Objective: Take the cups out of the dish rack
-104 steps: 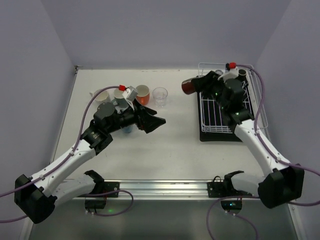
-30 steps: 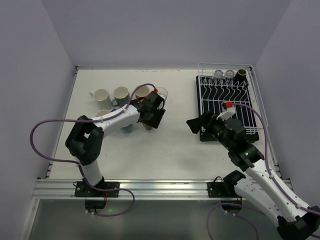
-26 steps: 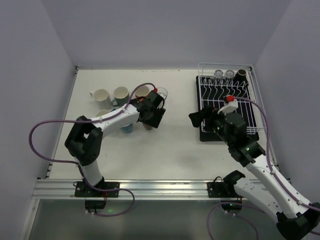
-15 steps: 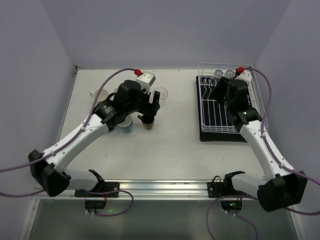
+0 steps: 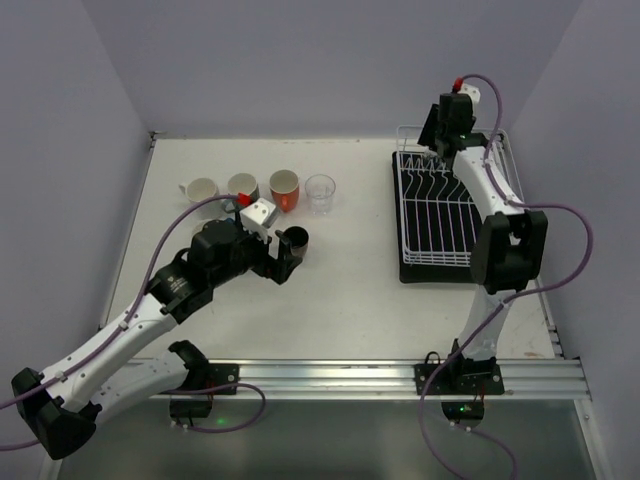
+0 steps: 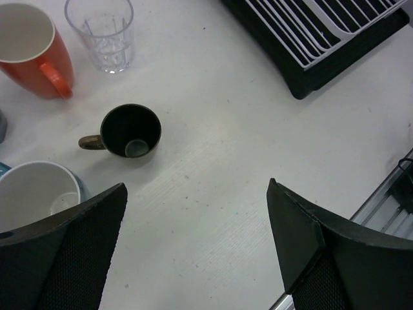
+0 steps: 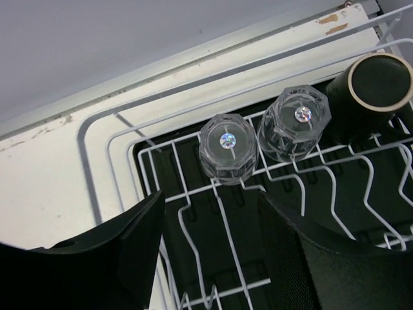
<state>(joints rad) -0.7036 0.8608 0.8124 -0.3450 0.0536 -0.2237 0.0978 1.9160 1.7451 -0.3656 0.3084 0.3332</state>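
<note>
The white wire dish rack [image 5: 440, 215] sits on its black tray at the right. My right gripper [image 5: 433, 148] is open and hovers over the rack's far end. In the right wrist view, my right gripper [image 7: 211, 200] is just short of two upturned clear glasses [image 7: 227, 147] [image 7: 295, 123] and a dark brown cup [image 7: 370, 90]. My left gripper [image 5: 282, 262] is open and empty, just near of a dark brown cup [image 5: 295, 240] standing on the table. The left wrist view shows my left gripper [image 6: 197, 194] and that cup [image 6: 131, 131] apart.
On the table stand a white cup [image 5: 203, 190], a grey cup [image 5: 242, 185], an orange cup [image 5: 285, 188] and a clear glass [image 5: 320, 192]. A white-lined cup [image 6: 35, 194] is close by my left finger. The metal rail [image 5: 320, 375] runs along the near edge.
My left gripper has drawn back from the dark brown cup toward the near side, leaving it on the table. My right arm has stretched up to the rack's far end.
</note>
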